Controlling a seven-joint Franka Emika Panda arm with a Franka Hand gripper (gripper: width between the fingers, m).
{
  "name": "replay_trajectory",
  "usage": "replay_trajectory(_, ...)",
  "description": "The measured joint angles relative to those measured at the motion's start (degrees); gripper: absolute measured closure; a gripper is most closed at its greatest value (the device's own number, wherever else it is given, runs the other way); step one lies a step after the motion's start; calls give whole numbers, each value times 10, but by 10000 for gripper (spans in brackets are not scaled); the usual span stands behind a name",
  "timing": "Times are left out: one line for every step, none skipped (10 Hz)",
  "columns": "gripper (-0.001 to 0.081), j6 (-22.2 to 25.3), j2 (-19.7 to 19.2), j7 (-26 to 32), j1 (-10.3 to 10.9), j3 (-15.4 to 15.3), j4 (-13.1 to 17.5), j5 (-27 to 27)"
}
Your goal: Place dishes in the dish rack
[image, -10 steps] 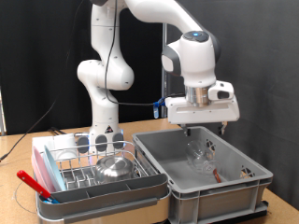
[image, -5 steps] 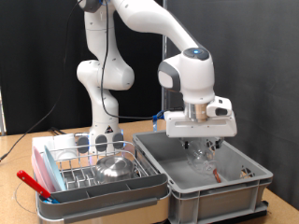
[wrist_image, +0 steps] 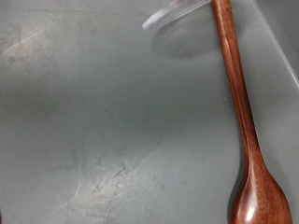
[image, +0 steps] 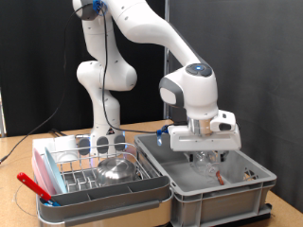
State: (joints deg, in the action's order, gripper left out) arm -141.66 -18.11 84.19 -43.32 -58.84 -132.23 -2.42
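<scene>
Arm: the white Panda arm [image: 142, 38] bends over from the exterior view's top and reaches down, with its hand pointing straight down into the grey crate.
Grey crate: the deep plastic crate [image: 246, 194] stands on the worktop at the exterior view's right; a piece of clear glassware [image: 204, 161] and a wooden spoon lie on its floor.
Dish rack: the low wire dish rack [image: 71, 156] sits in its grey tray [image: 40, 165] just beside the crate, on the exterior view's left.
Steel bowl: the shiny steel bowl [image: 118, 170] lies already in the rack.
Red-handled utensil: one thin red-handled utensil [image: 33, 186] lies at the near corner of the tray.
Pincer: the pincer [image: 203, 149] hangs low inside the crate, just above the glassware. Its fingers do not show clearly in either view, so one cannot tell how far it is open, and nothing is seen between the fingers.
Wooden spoon: in the wrist view the wooden spoon [wrist_image: 239, 103] lies long over the crate floor, with the clear rim of the glassware [wrist_image: 177, 23] touching or overlapping its handle end.
Risk: the glass is transparent and seems to lie close against the spoon. The fingers might close on the spoon also, or push the glass aside, and thin glass could slip or crack under a bad grip.
</scene>
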Motion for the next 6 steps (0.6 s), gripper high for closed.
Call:
replay_trajectory(-3,-11,-9,-9,10,9,-2,-6)
replay_trajectory(-3,-19,-17,-16,20,19,-5,-13)
replay_trajectory(-3,-28,-23,-27,32,31,-7,-23)
replay_trajectory(-3,-35,-31,-37,44,44,-7,-34)
replay_trajectory(-3,-43,-38,-46,56,56,-7,-44)
replay_trajectory(-3,-53,-47,-53,68,68,-7,-53)
